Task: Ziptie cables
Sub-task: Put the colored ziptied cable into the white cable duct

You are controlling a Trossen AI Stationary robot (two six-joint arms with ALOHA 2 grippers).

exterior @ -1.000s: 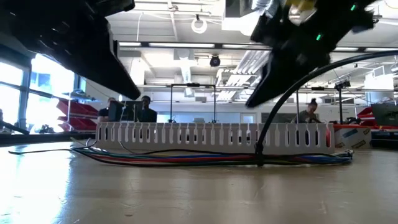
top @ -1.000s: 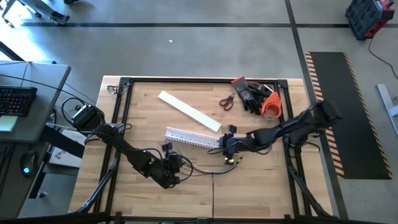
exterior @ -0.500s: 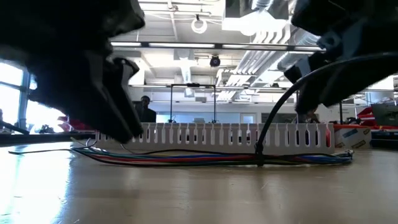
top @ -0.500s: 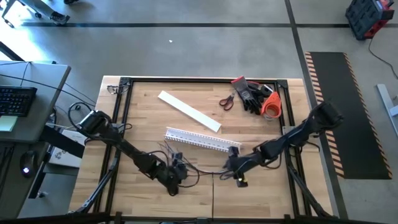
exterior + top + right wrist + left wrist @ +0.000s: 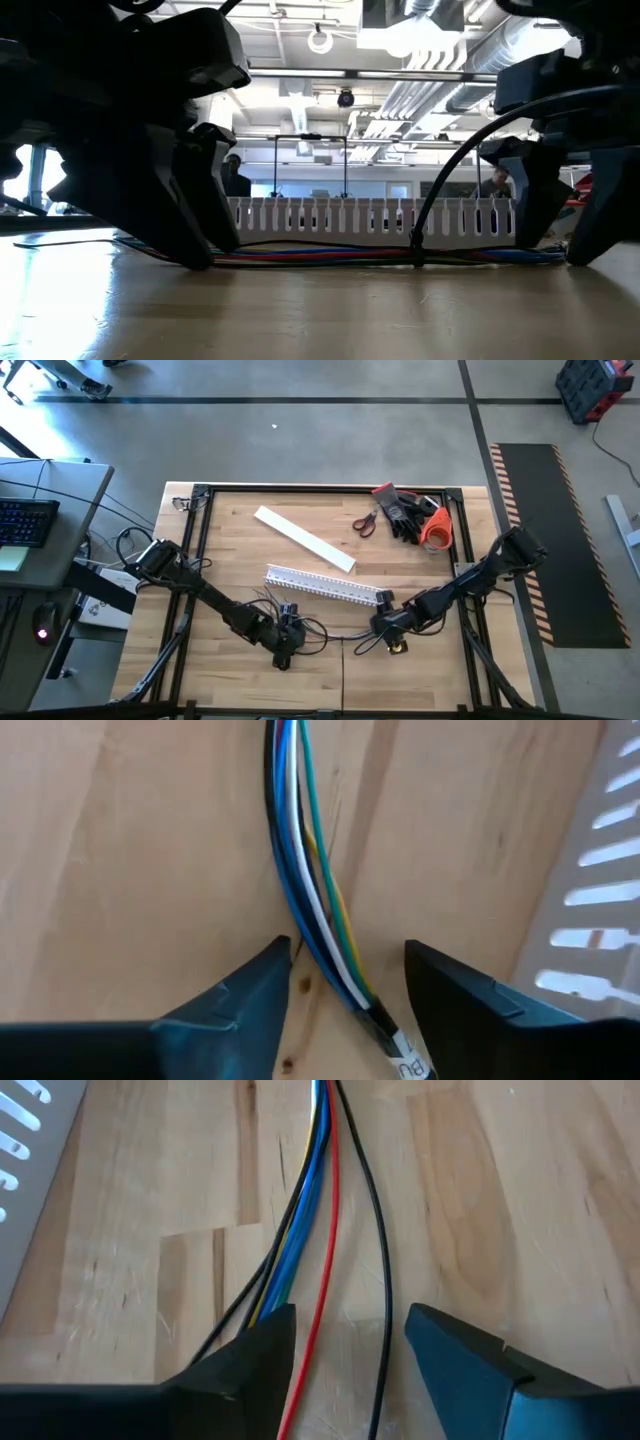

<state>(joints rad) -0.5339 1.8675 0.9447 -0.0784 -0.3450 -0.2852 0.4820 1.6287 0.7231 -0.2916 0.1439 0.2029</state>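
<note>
Left claw (image 5: 286,641): we are holding it low over the left part of the bundle, fingers (image 5: 250,1365) apart and straddling the cables, touching none that we can see.
Right claw (image 5: 385,626): we are resting it low over the other end of the bundle, fingers (image 5: 240,1000) spread wide, the wires running through the gap between them.
Cables (image 5: 330,257): we are seeing them lying flat on the bench just in front of the slotted white channel (image 5: 322,586), blue, red, black, white and green strands bunched together.
Dark loop (image 5: 450,170): it is arching up from the bundle near the right claw; we cannot tell what it is.
Second channel (image 5: 303,538): it is lying slantwise farther back, well apart from both arms.
Far corner: scissors (image 5: 365,522), black gloves (image 5: 404,512) and an orange roll (image 5: 435,530) are sitting together there.
</note>
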